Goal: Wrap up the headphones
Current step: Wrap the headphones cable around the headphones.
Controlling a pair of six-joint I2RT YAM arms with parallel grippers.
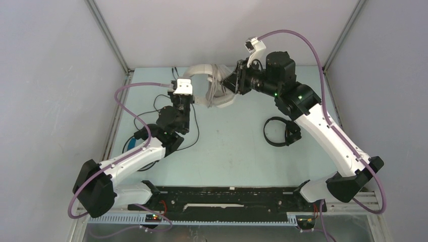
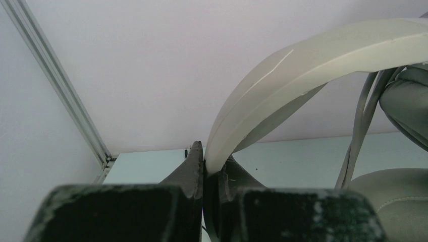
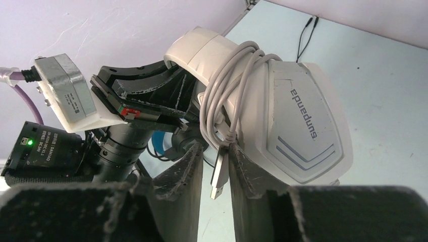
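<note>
The white-grey headphones [image 1: 212, 86] are held up over the back of the table. My left gripper [image 1: 186, 80] is shut on their headband [image 2: 303, 65], pinched between the fingertips [image 2: 196, 161]. Their grey cable [image 3: 227, 96] is coiled around the band just above the ear cup [image 3: 298, 121]. The cable's USB plug [image 3: 219, 174] hangs between the fingers of my right gripper [image 3: 216, 151]. It lies against one finger, with a gap to the other, so the jaws stand open. The small all-black headphones [image 1: 280, 132] lie on the table to the right. The blue-banded headphones [image 1: 134, 141] are partly hidden under the left arm.
Thin black cables [image 1: 161, 108] trail over the table around the left arm. The enclosure's walls and metal frame posts [image 2: 60, 85] stand close behind the raised headphones. A black rail [image 1: 227, 199] runs along the near edge between the arm bases.
</note>
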